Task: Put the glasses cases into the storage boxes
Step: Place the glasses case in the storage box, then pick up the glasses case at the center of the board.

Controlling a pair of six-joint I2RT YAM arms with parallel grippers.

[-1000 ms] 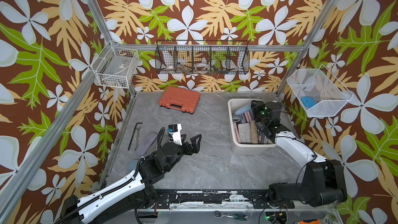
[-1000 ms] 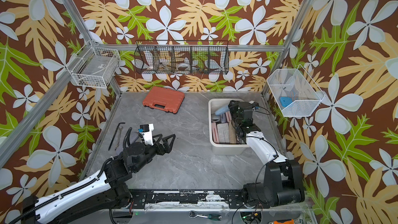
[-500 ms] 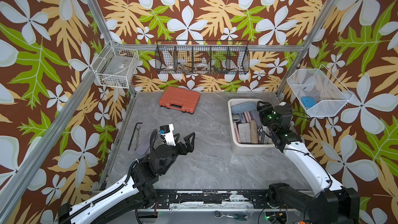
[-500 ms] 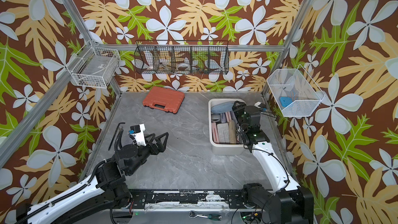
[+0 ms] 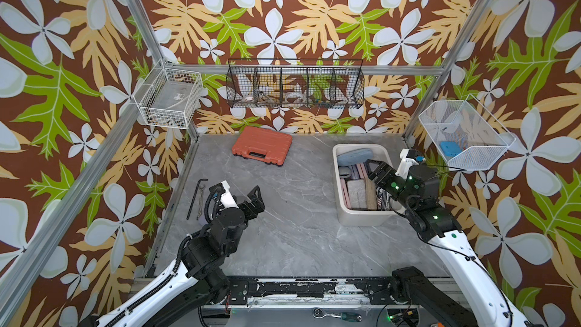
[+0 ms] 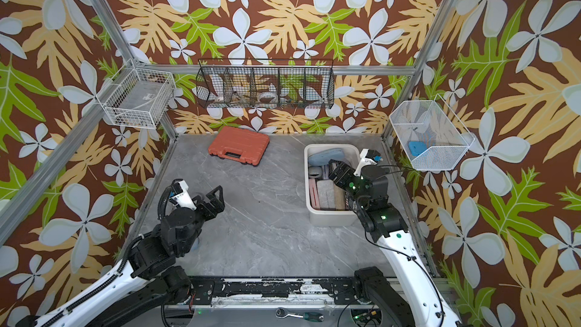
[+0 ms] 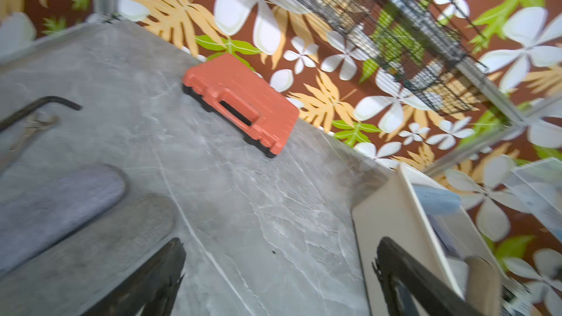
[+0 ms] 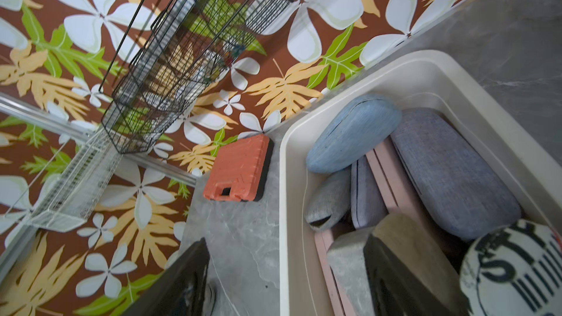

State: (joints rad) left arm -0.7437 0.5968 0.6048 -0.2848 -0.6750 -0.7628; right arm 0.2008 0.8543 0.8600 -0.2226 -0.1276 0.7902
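Observation:
The cream storage box [image 5: 339, 190] [image 6: 309, 195] stands at the right of the table and holds several glasses cases: blue [image 8: 352, 132], lavender-grey [image 8: 450, 171], grey [image 8: 328, 199], pink [image 8: 392, 177], tan [image 8: 407, 238] and black-and-white print [image 8: 511, 269]. My right gripper [image 5: 375, 169] [image 8: 287, 244] hovers open over the middle of the box, holding nothing. A lavender case [image 7: 54, 208] and a grey case [image 7: 127, 229] lie on the table at the left, largely hidden under my left arm in both top views. My left gripper [image 5: 251, 198] [image 7: 279, 247] is open and empty just right of them.
An orange toolcase [image 5: 262, 148] lies at the back. A hex key and a wrench [image 5: 196, 196] lie by the left wall. Wire baskets hang on the walls: white [image 5: 169, 99], black [image 5: 295, 88], white mesh [image 5: 465, 135]. A ratchet [image 5: 336, 314] lies on the front rail.
My right gripper has drawn back from the far part of the box towards its middle, and its jaws have spread wider. My left gripper has moved left, still open.

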